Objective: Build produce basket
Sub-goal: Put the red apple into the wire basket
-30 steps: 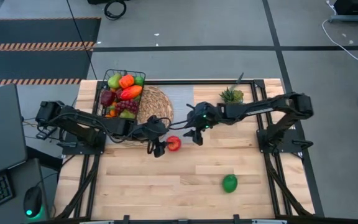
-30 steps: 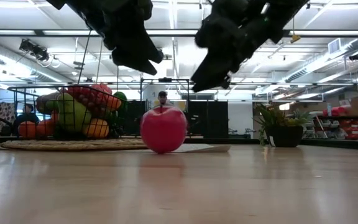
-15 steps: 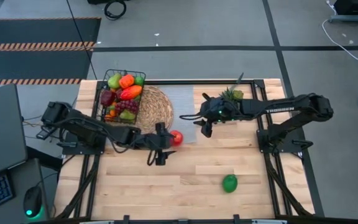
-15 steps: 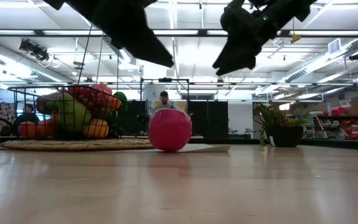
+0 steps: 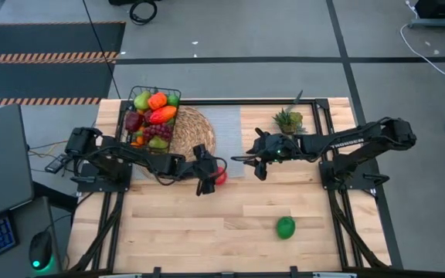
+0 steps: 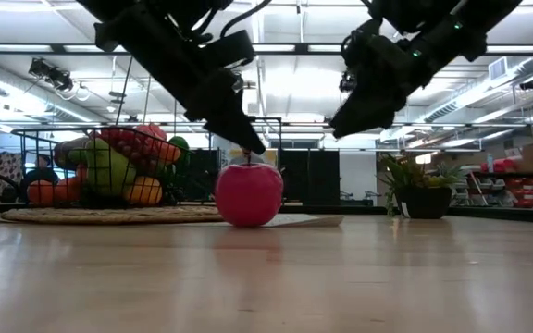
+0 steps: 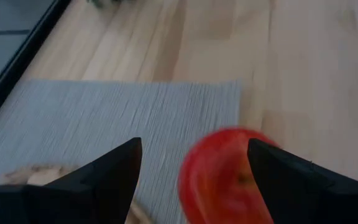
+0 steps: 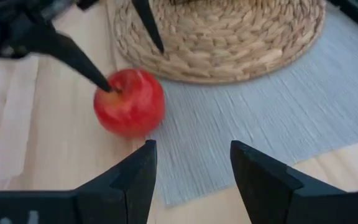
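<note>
Red in colour, a toy apple (image 5: 220, 174) lay at the near edge of a grey cloth mat (image 5: 226, 127), half on the cloth and half on the pale wood table (image 5: 230, 224). We found the left gripper (image 5: 205, 176) directly over it, fingers spread apart; in the right wrist view one finger (image 8: 79, 56) touched the apple at its stem dimple while the other stood over the round straw mat (image 5: 193, 131), so the fruit was not clasped between them. In the left wrist view the apple sat against one finger rather than centred in the gap. In the low view the apple rested on the table.

We noted the right gripper (image 5: 259, 164) to the right of the apple, apart from it, raised above the cloth's right edge, its fingers parted and holding nothing.

We recorded the black wire basket (image 5: 134, 94) at the far left of the table, on the left part of the straw mat. It held a heap of produce (image 5: 151, 117): a green pear, orange and red pieces, dark grapes. One green lime (image 5: 285, 227) lay alone on the near right of the table, well apart from both grippers. A spiky potted plant (image 5: 288, 119) stood at the far right, beyond the right arm.
</note>
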